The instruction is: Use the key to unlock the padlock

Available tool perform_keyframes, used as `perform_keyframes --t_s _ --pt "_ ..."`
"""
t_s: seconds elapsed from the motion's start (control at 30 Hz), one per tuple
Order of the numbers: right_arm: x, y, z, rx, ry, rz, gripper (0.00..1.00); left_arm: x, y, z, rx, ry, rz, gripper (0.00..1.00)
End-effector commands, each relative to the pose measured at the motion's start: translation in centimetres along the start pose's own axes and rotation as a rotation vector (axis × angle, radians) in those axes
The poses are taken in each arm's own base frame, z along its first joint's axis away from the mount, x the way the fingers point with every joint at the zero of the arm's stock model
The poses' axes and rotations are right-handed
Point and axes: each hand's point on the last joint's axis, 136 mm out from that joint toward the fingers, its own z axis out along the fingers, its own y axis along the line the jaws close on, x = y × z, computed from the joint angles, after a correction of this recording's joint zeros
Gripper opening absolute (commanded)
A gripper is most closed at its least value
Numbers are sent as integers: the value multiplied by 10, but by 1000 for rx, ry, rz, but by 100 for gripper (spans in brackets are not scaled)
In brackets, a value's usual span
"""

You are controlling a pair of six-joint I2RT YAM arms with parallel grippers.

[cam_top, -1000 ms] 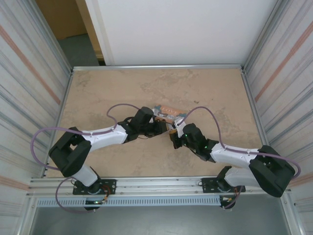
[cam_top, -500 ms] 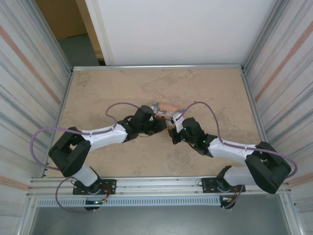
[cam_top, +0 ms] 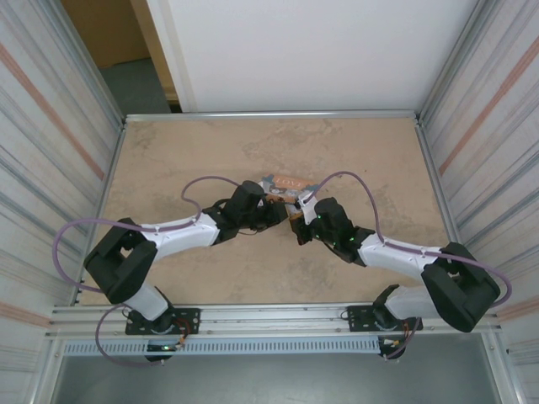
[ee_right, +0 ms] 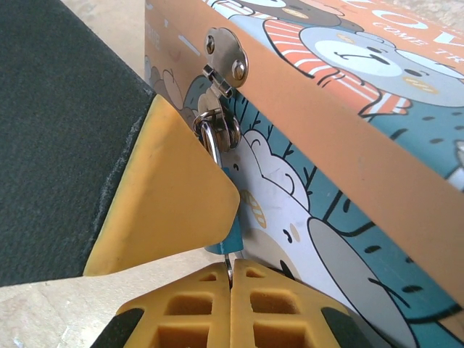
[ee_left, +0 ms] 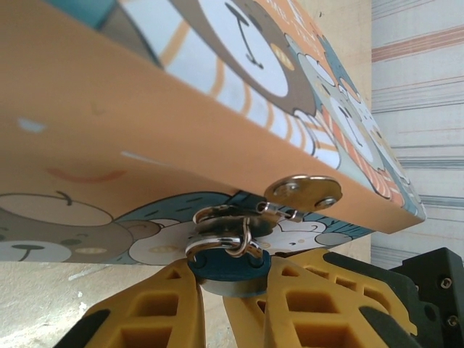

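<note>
Two closed hands: left hand (ee_left: 232, 293) around padlock (ee_left: 230, 270) (left wrist view), right hand (ee_right: 230, 283) on key (ee_right: 229, 261) (right wrist).

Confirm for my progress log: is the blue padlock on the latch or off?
On: round blue padlock, silver shackle looped through the metal latch.

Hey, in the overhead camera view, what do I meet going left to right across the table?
left arm → left hand → right hand → right arm. The box overlaps both hands, so it is left out.
</note>
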Motion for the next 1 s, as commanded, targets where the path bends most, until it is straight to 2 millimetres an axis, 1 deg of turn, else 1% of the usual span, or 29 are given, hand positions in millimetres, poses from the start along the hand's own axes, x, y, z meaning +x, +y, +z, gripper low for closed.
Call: perform_keyframes --t_s 0.0,0.17,0.33,0.5,0.77,0.87,0.97 --pt "-46 13 -3 -61 -180 3 0 45 -25 5 126 165 30 16" --pt "-19 8 2 -48 -122 36 0 48 -19 11 125 168 14 16" --pt "8 2 6 -30 -65 60 0 54 -18 21 135 182 7 18" --pt "33 -3 7 -15 -11 88 0 58 -13 30 138 188 -11 19" --pt "72 -12 4 16 95 116 0 55 -4 30 131 159 -18 29" --pt "80 -15 3 23 122 129 0 53 -2 25 131 144 -18 35" --pt "85 -14 2 18 136 139 0 48 0 16 130 123 -10 40"
